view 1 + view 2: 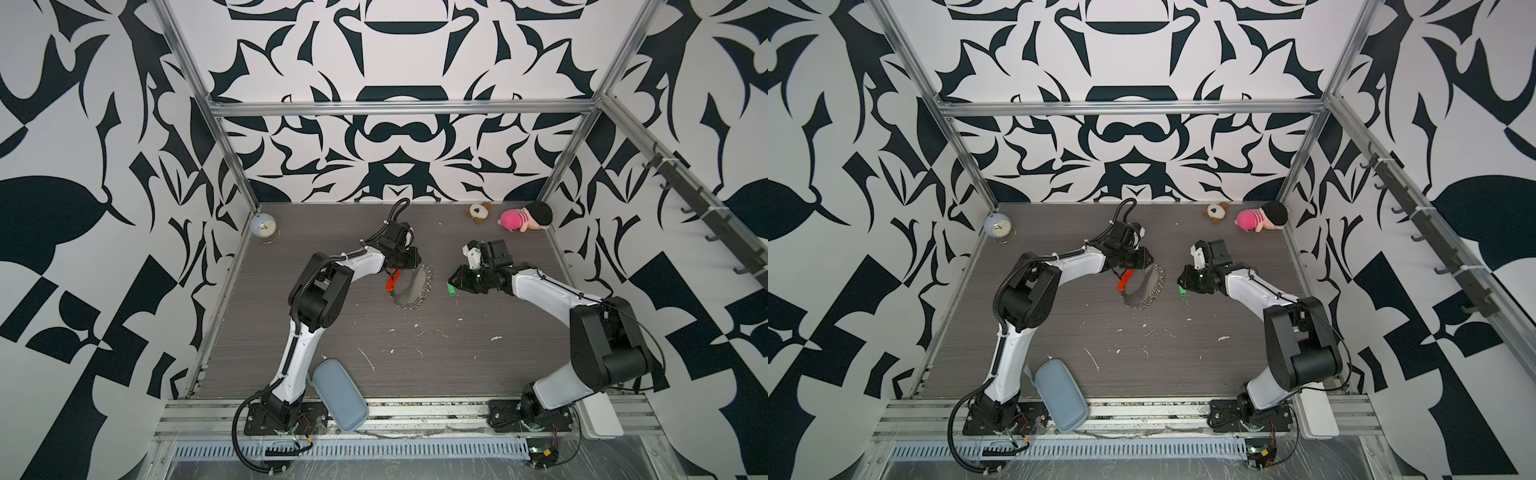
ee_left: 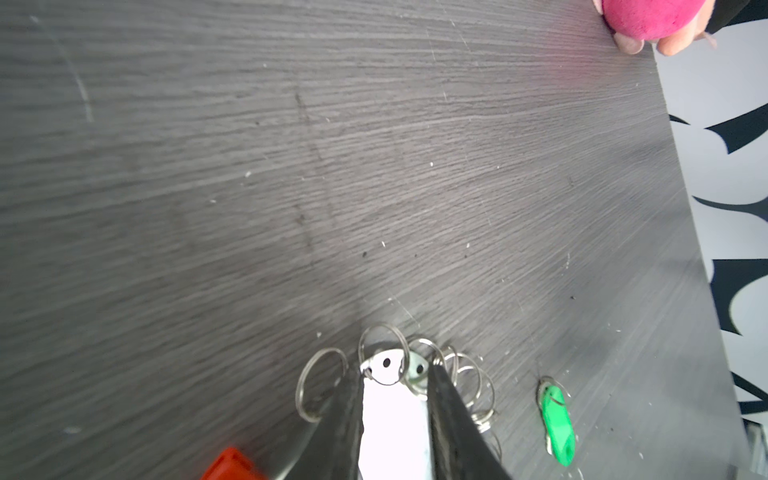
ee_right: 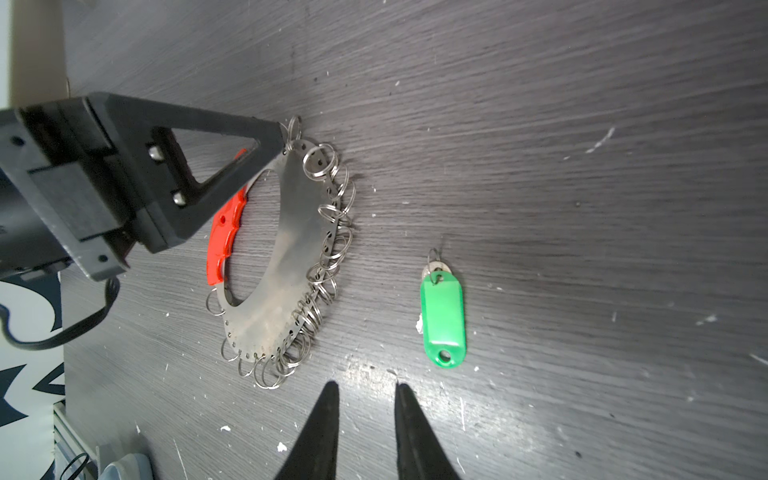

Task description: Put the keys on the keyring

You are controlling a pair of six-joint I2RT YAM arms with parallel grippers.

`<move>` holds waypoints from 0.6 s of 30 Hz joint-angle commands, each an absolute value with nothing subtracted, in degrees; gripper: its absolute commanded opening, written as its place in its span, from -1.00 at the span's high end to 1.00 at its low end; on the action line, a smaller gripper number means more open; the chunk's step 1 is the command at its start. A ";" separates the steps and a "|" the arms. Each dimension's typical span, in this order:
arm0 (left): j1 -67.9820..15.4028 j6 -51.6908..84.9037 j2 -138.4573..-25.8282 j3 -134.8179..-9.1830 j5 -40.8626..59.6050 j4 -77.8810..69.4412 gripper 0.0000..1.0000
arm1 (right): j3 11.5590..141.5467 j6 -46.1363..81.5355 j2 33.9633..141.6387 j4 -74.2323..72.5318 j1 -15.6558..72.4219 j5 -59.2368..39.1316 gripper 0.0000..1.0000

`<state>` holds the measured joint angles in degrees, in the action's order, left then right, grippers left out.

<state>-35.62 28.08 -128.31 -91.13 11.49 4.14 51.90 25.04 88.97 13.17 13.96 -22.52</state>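
Clamping the keyring [image 3: 299, 249] at its plate, the left end effector [image 2: 397, 370] steadies it. The keys [image 3: 442, 316] lie near the keyring on the counter [image 3: 582, 166]; the right end effector [image 3: 365, 386], slightly open, empty, should grasp them next.

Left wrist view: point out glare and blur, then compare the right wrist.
Left wrist view: the large oval metal keyring glares to white; its red plastic bar is blurred. Right wrist view: keyring and green-tagged silver key are sharp; a bright sheen lies on the dark wood-grain table.
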 commanded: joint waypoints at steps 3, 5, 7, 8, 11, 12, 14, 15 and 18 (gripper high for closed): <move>-37.32 20.45 -124.67 -90.86 7.80 6.97 0.40 | 52.91 24.24 88.15 12.61 13.80 -23.02 0.44; -38.08 17.75 -125.23 -91.45 6.21 8.75 0.42 | 53.00 24.18 88.15 12.75 13.80 -23.09 0.43; -38.62 16.00 -125.76 -92.09 4.48 10.20 0.44 | 53.09 24.28 88.11 12.83 13.80 -23.10 0.44; -38.76 15.53 -125.93 -92.26 3.52 10.52 0.46 | 53.08 24.32 87.96 12.90 13.80 -23.07 0.44; -38.85 15.45 -126.29 -92.61 1.11 10.98 0.48 | 53.31 24.27 87.91 13.23 13.80 -23.10 0.44; -38.88 15.55 -126.39 -92.89 0.61 11.20 0.48 | 53.34 24.30 87.80 13.32 13.80 -23.05 0.44; -38.93 15.56 -126.76 -93.64 0.16 11.81 0.48 | 53.35 24.26 87.77 13.40 13.85 -23.12 0.44; -38.94 15.56 -126.89 -94.01 0.17 12.03 0.48 | 53.28 24.31 87.74 13.45 13.80 -23.12 0.44; -39.10 15.25 -127.58 -94.82 0.01 12.47 0.48 | 53.33 24.26 87.74 13.55 13.80 -23.12 0.44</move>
<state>-39.22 16.34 -127.46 -92.49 1.56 10.35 51.90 25.04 88.97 13.26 13.96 -22.55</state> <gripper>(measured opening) 0.261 0.280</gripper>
